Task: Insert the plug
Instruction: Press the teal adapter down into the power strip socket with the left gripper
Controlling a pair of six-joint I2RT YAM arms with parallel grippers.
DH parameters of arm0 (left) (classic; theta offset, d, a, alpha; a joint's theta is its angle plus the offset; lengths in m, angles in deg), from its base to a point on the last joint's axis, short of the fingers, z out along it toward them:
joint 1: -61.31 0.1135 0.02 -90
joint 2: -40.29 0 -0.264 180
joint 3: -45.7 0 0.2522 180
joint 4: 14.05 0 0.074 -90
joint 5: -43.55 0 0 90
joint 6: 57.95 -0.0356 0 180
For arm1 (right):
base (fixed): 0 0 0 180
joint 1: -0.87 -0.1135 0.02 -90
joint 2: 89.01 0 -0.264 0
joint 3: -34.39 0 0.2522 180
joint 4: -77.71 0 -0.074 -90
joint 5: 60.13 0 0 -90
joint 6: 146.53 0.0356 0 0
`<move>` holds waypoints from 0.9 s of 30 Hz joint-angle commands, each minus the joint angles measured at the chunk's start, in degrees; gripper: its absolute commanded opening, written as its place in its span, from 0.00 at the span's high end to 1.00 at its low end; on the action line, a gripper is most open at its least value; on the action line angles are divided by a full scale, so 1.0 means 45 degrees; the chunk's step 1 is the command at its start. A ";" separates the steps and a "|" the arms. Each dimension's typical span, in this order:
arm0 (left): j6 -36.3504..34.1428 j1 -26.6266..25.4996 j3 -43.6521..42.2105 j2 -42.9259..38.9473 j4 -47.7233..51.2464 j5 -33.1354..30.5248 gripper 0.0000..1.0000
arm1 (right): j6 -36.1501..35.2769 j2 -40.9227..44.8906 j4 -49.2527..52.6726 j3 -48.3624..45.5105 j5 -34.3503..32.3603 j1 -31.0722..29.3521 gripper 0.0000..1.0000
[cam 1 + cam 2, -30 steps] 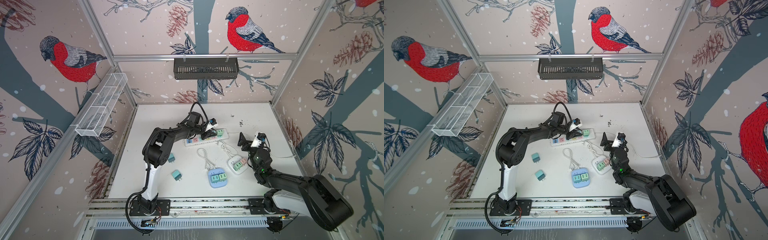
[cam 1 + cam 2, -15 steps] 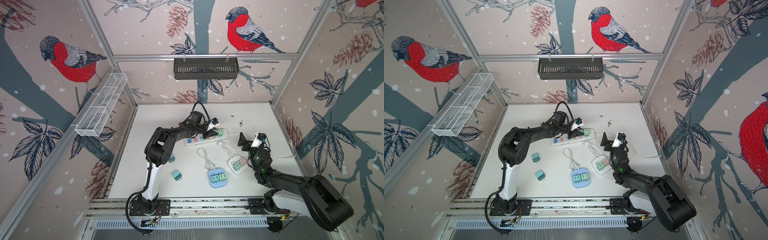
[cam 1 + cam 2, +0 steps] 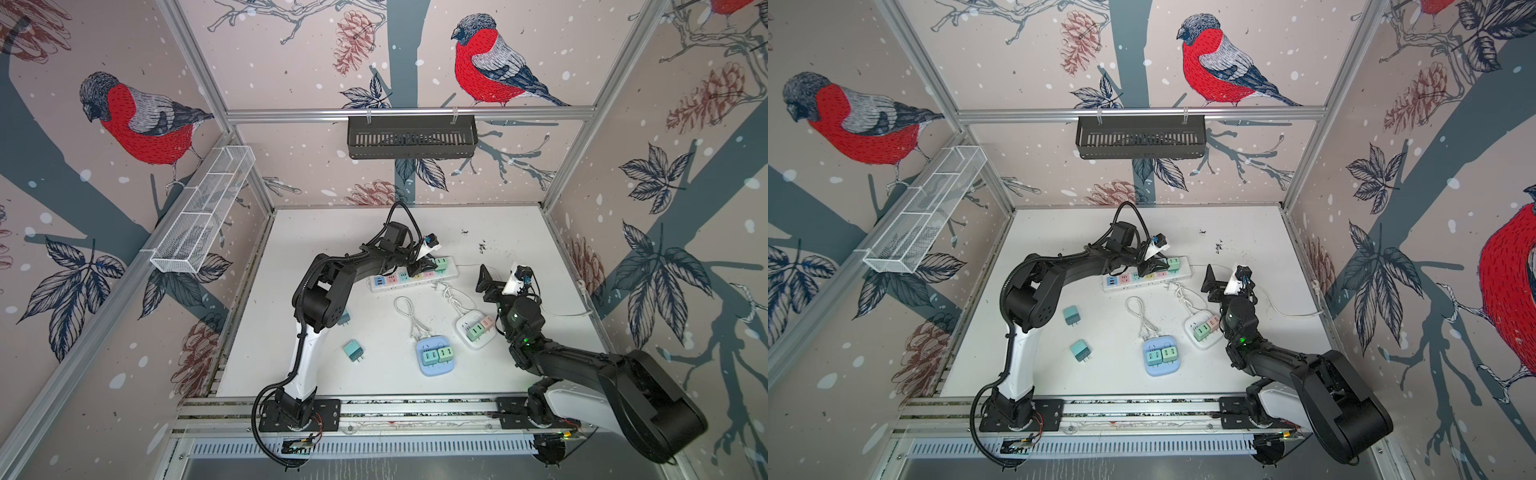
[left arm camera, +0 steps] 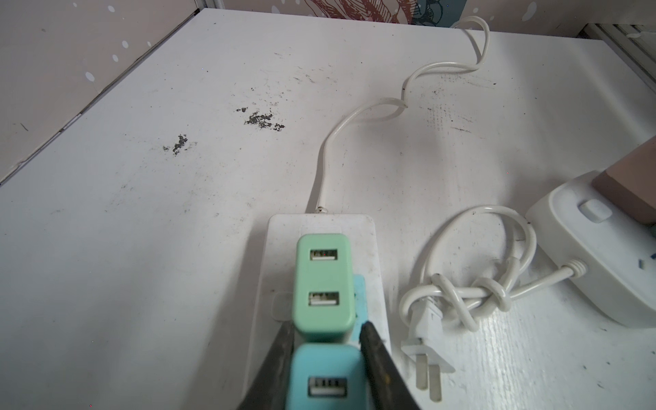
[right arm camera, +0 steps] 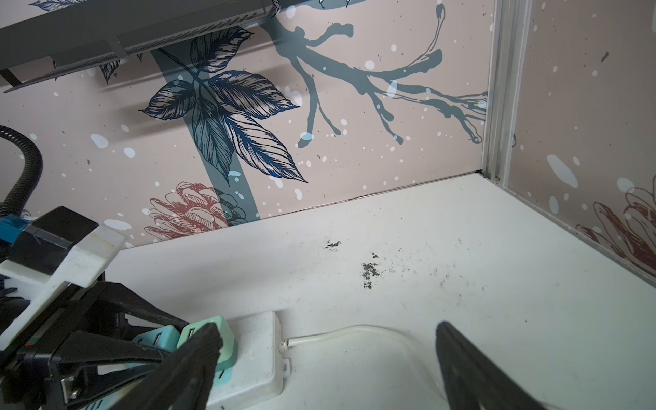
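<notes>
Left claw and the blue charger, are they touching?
Touching. The left wrist view shows the left claw pressed against both sides of the blue charger.

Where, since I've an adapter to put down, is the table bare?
Bare: between back wall and power strip; between loose teal plugs and front rail. Crowded: the middle, with cords, socket hubs, and the left claw gripping a blue plug.

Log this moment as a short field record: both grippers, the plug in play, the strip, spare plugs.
left gripper: shut on blue plug
blue plug position: over power strip, next to green plug standing at the cord end; seating unclear
right gripper: open, empty, facing the strip's cord end
loose teal plugs: two, lying on table
</notes>
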 commanded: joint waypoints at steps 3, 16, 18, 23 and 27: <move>0.1008 -0.0329 -0.0312 -0.0149 0.0353 -0.0562 1.00 | 0.0083 0.0054 -0.0244 -0.0009 0.0103 0.0017 0.05; 0.3355 -0.0743 -0.1096 -0.0169 -0.0420 -0.1145 1.00 | 0.0147 0.0241 -0.0479 -0.0265 0.0240 0.0095 0.05; 0.3343 -0.0742 -0.1277 -0.0168 -0.0507 -0.1295 1.00 | 0.0139 0.0225 -0.0479 -0.0247 0.0276 0.0099 0.05; 0.2979 -0.0820 -0.1830 -0.0217 -0.0703 -0.1826 1.00 | 0.0156 0.0251 -0.0479 -0.0275 0.0269 0.0115 0.05; 0.2723 -0.0821 -0.1760 -0.0216 -0.0272 -0.2106 1.00 | 0.0167 0.0240 -0.0479 -0.0275 0.0279 0.0115 0.05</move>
